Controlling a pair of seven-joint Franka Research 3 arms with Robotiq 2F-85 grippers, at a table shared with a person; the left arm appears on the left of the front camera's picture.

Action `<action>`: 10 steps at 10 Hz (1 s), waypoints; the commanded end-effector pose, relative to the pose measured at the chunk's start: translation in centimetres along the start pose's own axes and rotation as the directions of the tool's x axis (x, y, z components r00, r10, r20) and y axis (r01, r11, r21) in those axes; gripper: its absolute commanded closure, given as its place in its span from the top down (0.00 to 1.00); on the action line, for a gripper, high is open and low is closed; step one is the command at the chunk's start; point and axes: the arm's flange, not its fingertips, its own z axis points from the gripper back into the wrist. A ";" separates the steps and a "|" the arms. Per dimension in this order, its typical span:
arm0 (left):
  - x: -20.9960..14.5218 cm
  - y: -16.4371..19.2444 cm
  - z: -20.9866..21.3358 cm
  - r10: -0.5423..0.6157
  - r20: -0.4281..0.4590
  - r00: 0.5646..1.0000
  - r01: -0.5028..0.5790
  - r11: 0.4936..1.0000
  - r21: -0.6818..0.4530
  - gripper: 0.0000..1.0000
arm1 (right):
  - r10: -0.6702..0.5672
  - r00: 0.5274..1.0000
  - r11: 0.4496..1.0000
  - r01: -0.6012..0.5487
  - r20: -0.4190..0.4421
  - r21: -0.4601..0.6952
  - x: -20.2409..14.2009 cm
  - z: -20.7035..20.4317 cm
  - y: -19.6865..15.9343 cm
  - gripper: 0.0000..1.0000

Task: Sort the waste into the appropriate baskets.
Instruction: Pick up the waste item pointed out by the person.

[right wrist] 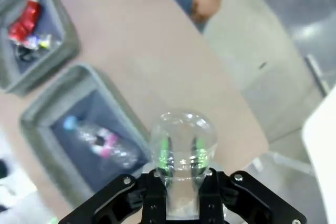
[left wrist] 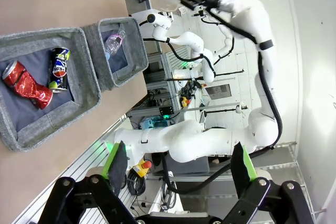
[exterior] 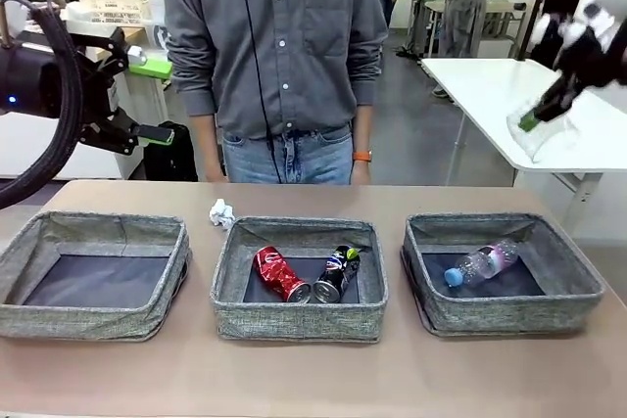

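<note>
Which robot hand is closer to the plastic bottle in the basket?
The right one. The right gripper, holding a clear bottle, hangs high up just right of the one in the basket. The left gripper is far off, up by the left basket.

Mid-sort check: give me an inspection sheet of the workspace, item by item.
Surface: tan table; left basket, middle basket and right basket in a row.
Job's things: red can and dark can in middle basket; bottle in right basket; crumpled paper on table behind middle basket; clear bottle held.
Clutter: nothing seen.
Claws: right claw shut on clear bottle, raised at the right; left claw open, raised at the left, holding nothing.
Cables: black cable loops behind left claw, off the table.
Surroundings: person at far edge; white table beyond.
</note>
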 end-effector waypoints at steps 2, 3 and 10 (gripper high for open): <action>0.0 -0.2 0.0 0.008 0.002 1.000 -0.008 1.000 -0.003 1.00 | -0.051 0.989 0.975 0.080 -0.140 0.209 8.0 3.9 0.5 0.20; 0.0 -0.2 0.0 0.008 0.002 1.000 -0.008 1.000 -0.003 1.00 | -0.069 0.993 0.968 0.091 -0.098 0.232 10.5 4.4 2.9 0.20; 0.0 -0.2 0.0 0.008 0.002 1.000 -0.008 1.000 -0.003 1.00 | -0.053 0.998 0.990 0.055 -0.014 0.128 21.1 3.7 14.7 0.20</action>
